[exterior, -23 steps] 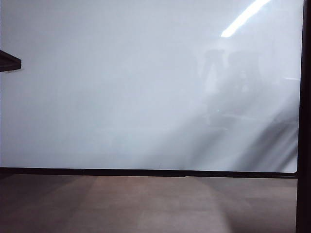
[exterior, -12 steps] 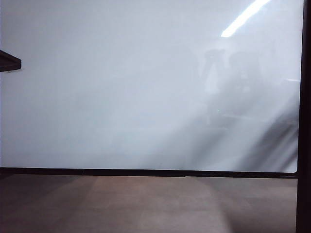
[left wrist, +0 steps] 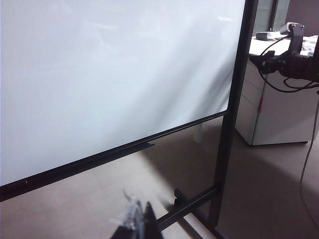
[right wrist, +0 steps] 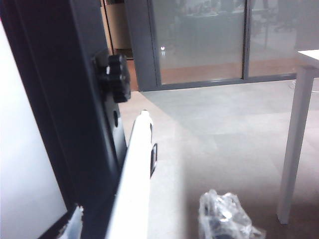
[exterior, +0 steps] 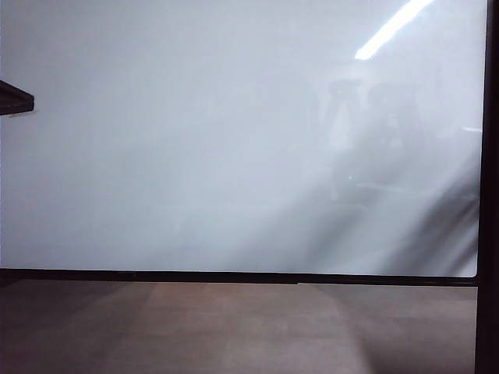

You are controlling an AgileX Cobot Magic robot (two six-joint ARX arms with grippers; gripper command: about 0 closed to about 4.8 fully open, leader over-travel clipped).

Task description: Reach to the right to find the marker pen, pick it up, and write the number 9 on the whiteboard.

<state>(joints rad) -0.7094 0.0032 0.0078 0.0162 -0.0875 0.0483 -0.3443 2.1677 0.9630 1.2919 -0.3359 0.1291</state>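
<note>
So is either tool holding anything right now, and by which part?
Nothing is gripped yet. The marker pen sits between the open fingers of the right tool, beside the whiteboard frame; the left tool, below the board, holds nothing visible.

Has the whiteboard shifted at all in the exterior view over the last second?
No. The whiteboard keeps its place: its black bottom frame meets the floor along the same line.

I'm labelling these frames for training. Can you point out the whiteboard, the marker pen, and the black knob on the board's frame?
whiteboard [exterior: 195, 140]: exterior view, on its bare white surface.
marker pen [right wrist: 135, 174]: right wrist view, on the middle of its pale barrel.
black knob [right wrist: 117, 77]: right wrist view, on its ribbed head.
</note>
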